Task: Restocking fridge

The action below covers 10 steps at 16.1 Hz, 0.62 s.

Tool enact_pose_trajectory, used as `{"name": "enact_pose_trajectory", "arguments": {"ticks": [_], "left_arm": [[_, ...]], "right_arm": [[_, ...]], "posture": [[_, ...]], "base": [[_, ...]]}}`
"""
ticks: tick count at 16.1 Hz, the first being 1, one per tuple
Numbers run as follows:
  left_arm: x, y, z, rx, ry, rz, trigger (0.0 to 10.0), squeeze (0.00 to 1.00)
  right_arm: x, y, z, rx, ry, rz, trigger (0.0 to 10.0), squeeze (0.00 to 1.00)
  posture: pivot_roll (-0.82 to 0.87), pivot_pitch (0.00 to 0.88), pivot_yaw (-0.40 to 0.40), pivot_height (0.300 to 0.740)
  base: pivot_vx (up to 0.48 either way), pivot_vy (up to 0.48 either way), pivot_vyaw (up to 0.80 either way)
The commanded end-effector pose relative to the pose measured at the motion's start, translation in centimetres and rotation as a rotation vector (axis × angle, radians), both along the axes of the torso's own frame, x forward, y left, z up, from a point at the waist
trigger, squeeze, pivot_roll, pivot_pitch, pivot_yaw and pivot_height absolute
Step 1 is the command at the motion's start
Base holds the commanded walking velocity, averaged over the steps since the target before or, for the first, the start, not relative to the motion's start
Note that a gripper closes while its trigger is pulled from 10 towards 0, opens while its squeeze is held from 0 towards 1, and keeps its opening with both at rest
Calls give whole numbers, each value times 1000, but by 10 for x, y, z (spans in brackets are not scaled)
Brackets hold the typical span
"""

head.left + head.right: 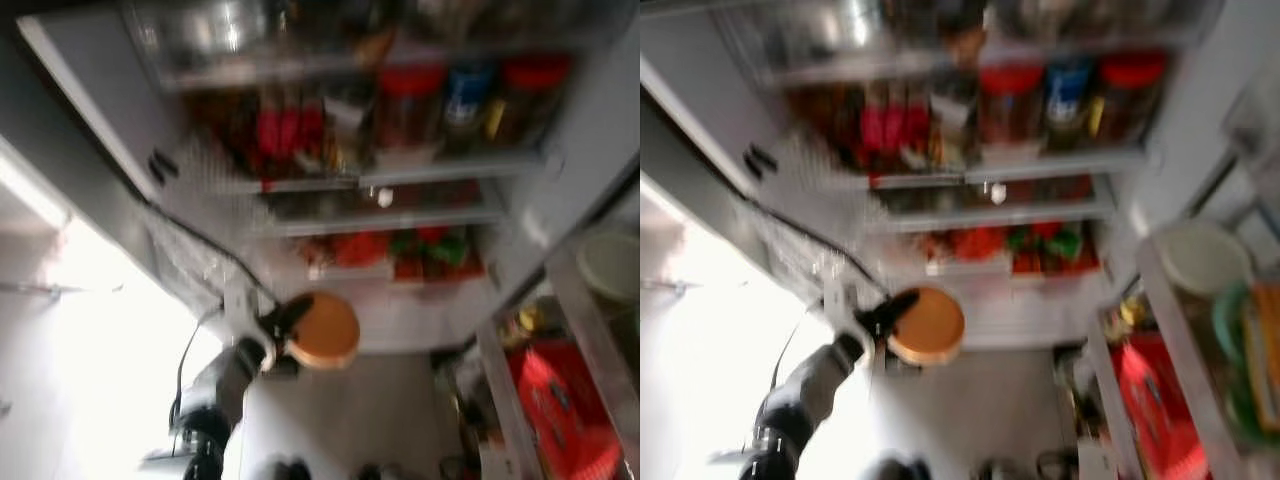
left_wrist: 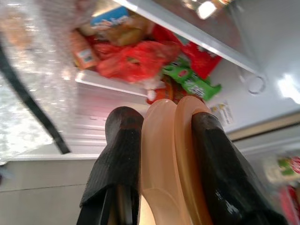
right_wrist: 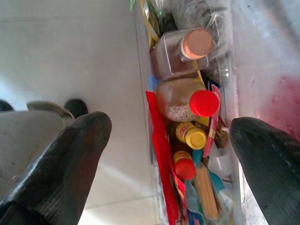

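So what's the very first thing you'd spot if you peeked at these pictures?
The orange round plate jumps out first, pinched on edge between the left gripper's black fingers in front of the open fridge. Behind it, the shelves glow with red-lidded jars and bright red and green packets. The right gripper, fingers wide apart, hangs over a door shelf crammed with bottles.

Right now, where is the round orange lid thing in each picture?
Left eye view: the orange lid is low and centre, held by the left gripper before the open fridge.
Right eye view: low, left of centre.
Left wrist view: edge-on between the two black fingers, bottom centre.
Right wrist view: not in it.
Shared landmark: the red bags in the fridge's lower drawer.
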<state>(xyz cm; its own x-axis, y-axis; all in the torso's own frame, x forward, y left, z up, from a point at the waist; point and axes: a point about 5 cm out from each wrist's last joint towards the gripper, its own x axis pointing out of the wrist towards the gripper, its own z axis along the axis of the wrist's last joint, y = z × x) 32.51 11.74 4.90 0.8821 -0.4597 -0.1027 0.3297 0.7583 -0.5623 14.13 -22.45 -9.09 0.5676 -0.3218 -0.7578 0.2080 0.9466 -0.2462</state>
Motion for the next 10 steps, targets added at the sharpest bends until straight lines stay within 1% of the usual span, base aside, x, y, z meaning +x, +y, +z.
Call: {"name": "enact_pose_trajectory", "arguments": {"ticks": [1, 6, 9, 10], "left_arm": [[-4, 10, -6, 29, 20, 23, 10000, 0], [-5, 9, -6, 20, 19, 22, 10000, 0], [-4, 8, -6, 4, 18, 20, 10000, 0], [-5, 7, -5, -15, 19, 17, 10000, 0]], "right_arm": [[-6, -10, 0, -23, 19, -34, 10000, 0], [-6, -9, 0, -15, 17, -31, 10000, 0], [-6, -5, -1, 3, 15, -26, 10000, 0], [-6, -3, -2, 15, 16, -21, 10000, 0]], "posture": [[-79, 209, 73, 740], [-79, 210, 73, 740], [-79, 210, 73, 740], [-79, 212, 74, 740]], "base": [[0, 0, 0], [0, 0, 0], [0, 0, 0], [0, 0, 0]]}}
